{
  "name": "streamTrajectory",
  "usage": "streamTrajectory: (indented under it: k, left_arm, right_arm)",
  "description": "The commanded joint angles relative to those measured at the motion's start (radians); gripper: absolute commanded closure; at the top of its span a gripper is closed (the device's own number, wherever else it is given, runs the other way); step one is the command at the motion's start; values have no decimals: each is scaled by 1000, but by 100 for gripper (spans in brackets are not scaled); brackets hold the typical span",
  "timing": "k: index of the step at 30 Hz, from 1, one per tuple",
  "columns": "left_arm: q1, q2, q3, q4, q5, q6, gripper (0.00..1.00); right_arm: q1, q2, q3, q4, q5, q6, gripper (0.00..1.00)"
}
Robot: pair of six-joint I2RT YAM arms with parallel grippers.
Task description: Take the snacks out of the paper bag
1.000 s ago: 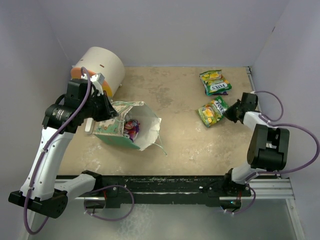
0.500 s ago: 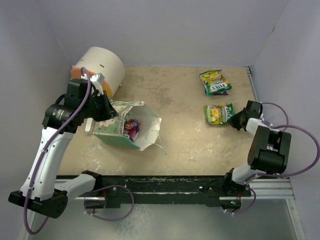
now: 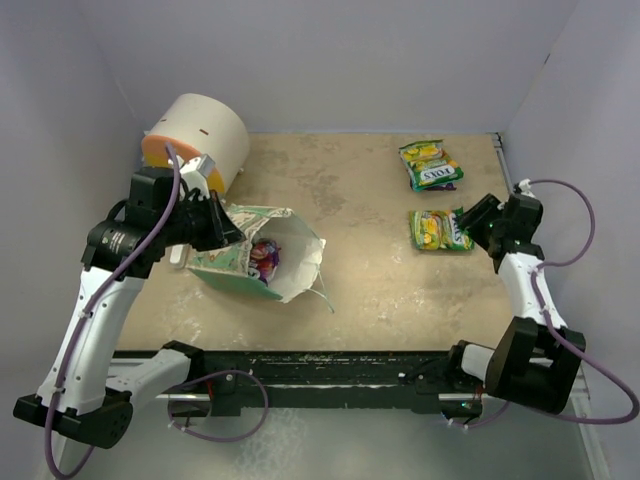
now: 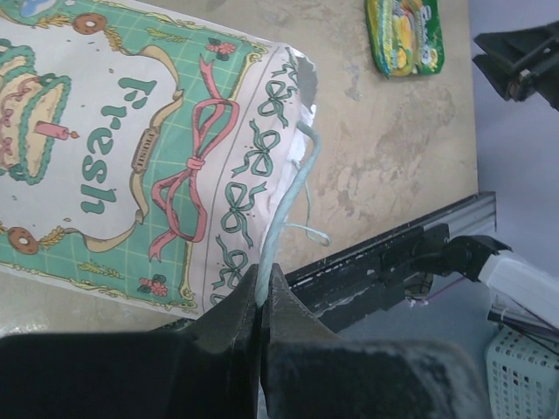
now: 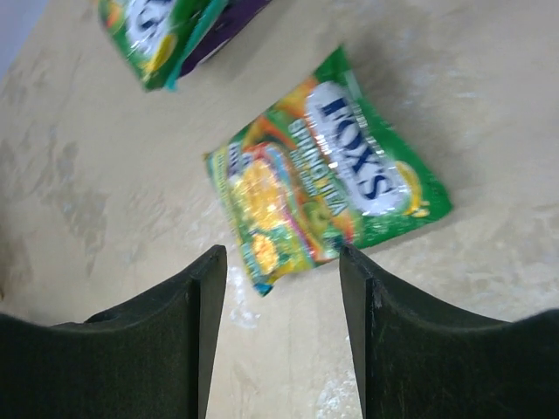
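Note:
The green paper bag (image 3: 235, 268) lies on its side at the left, its pale mouth facing right, with a purple-red snack (image 3: 264, 255) inside. My left gripper (image 3: 222, 232) is shut on the bag's thin string handle (image 4: 284, 209), above the printed panel (image 4: 113, 166). A green-yellow FOX'S packet (image 3: 438, 229) lies flat on the table at the right. My right gripper (image 3: 470, 225) hovers open just right of it, with nothing between the fingers; the packet (image 5: 327, 196) lies beyond the tips (image 5: 282, 262). Two more packets (image 3: 430, 165) lie stacked farther back, a green one (image 5: 166, 30) over a purple one.
A big cream cylinder (image 3: 200, 135) with an orange face lies at the back left, close behind the left arm. Grey walls enclose the table on three sides. A black rail (image 3: 330, 365) runs along the near edge.
My right gripper opened and let go of the FOX'S packet, then drew back to the right. The packet turned and now lies flat. The left gripper kept hold of the handle.

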Motion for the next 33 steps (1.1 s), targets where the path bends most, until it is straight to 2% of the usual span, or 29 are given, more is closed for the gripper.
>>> streamTrajectory:
  k: [1,11,14,27,33]
  left_arm:
    - [1,-20,-16,62,121,40,100]
    - [-1,-81,-85,-21,193,48,100]
    - [-1,-117,-119,-45,201,34,100]
    - [-2,-231,-259,-12,178,-164,100]
    - [-1,-208,-269,80,153,-225,100]
  right_arm:
    - [109,-7,37,25,-182,-97,43]
    - [584,12,83,123,-191,-44,43]
    - [685,33,111,137,-193,-55,43]
    - [970,18,136,181,-236,-147,43]
    - [1098,-72,70,239,-182,-73,43]
